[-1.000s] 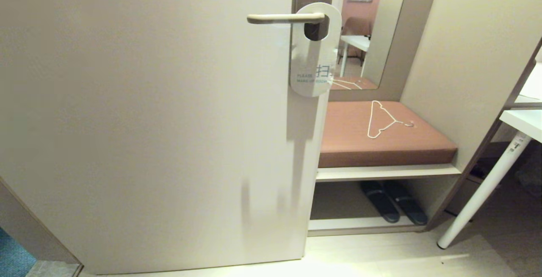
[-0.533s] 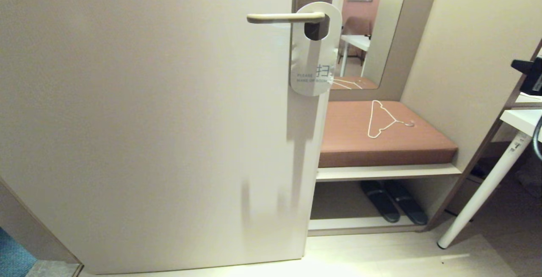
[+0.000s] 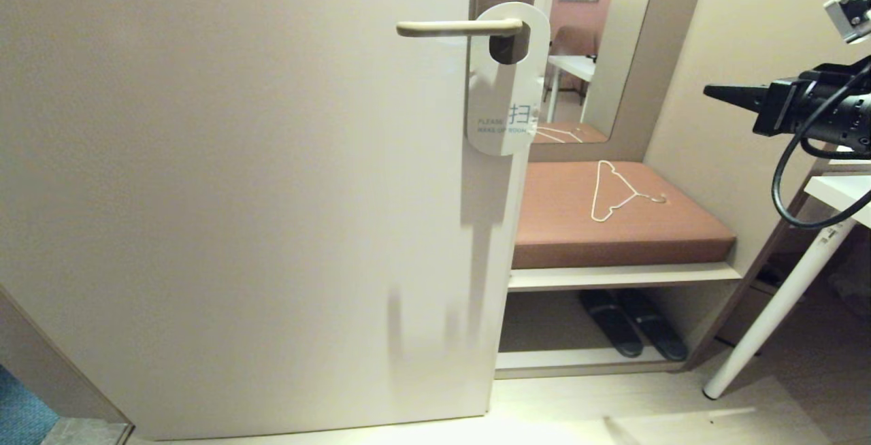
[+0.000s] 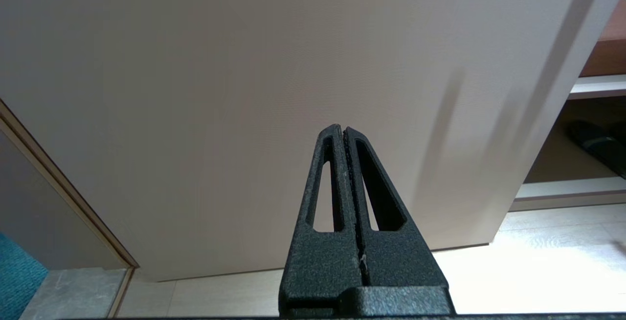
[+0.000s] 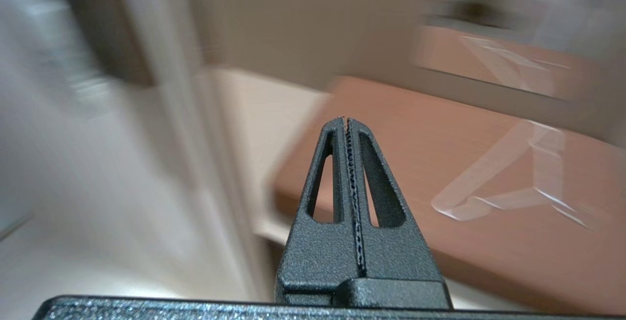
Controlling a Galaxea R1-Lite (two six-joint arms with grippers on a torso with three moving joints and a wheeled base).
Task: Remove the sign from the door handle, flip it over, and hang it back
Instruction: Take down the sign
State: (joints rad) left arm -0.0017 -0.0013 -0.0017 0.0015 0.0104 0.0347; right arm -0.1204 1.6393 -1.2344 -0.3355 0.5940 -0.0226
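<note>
On the handle [image 3: 457, 27] hung the sign [image 3: 503, 94], white side out, against the door [image 3: 238, 193]. Well to its right the right gripper [image 3: 714, 92] pointed toward it at about the same height, jaws pressed together and empty. Low before the door, the left gripper [image 4: 342, 131] was likewise closed on nothing.
</note>
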